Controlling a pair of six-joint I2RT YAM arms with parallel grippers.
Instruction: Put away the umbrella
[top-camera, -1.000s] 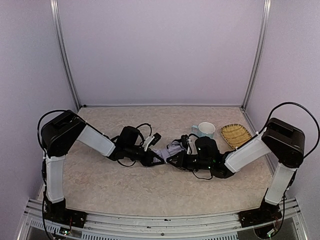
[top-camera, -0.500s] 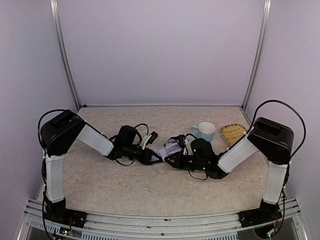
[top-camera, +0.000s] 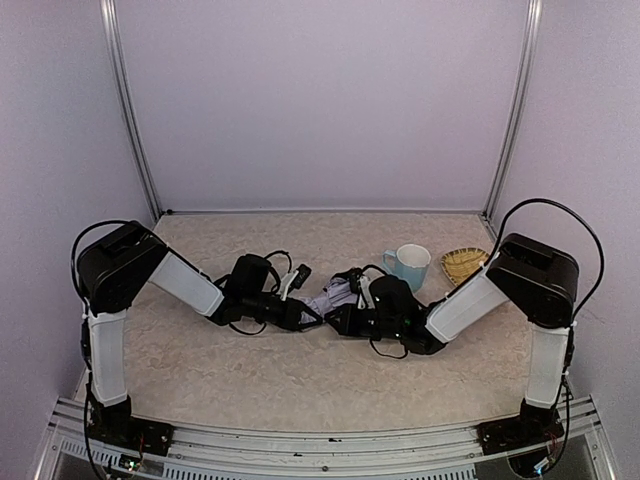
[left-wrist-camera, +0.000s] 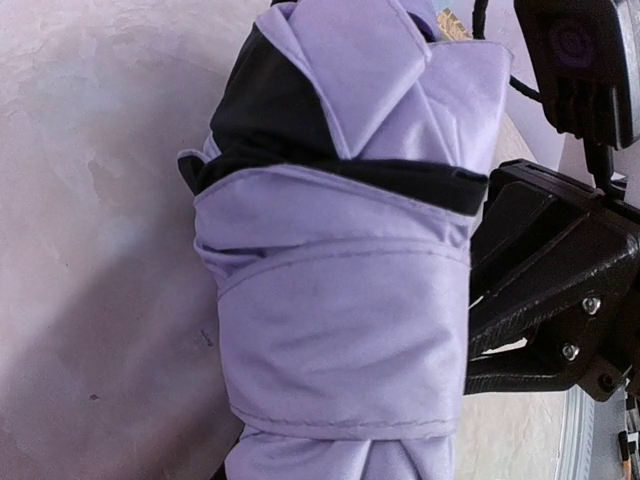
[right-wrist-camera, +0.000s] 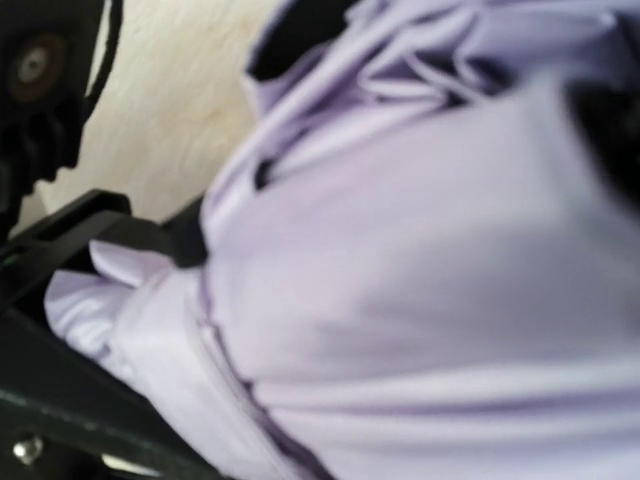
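Umbrella: the pale lavender compact umbrella (top-camera: 332, 297) is bundled up at the middle of the table (top-camera: 300, 385), between the tips of the two arms.
Fabric: in the left wrist view, loose folds are bound by a broad stitched band (left-wrist-camera: 340, 300) of the same lavender cloth. A black strip shows just above the band.
Left gripper: the left gripper (top-camera: 305, 316) reaches in from the left and has the umbrella's left end clamped between narrowly parted fingers. The bundle fills the middle of its wrist view.
Right gripper: the right gripper (top-camera: 338, 318) comes in from the right, with its black body pressed against the right side of the bundle. Its own camera shows mostly blurred lavender cloth, so I cannot tell how far the jaws are apart or whether they grip.
Mug: a light blue mug (top-camera: 410, 262) stands upright to the right of the umbrella and farther back, apart from it.
Tray: a small woven tray (top-camera: 463, 263) sits just right of the mug, partly behind the right arm.
Table surface: beige and speckled.
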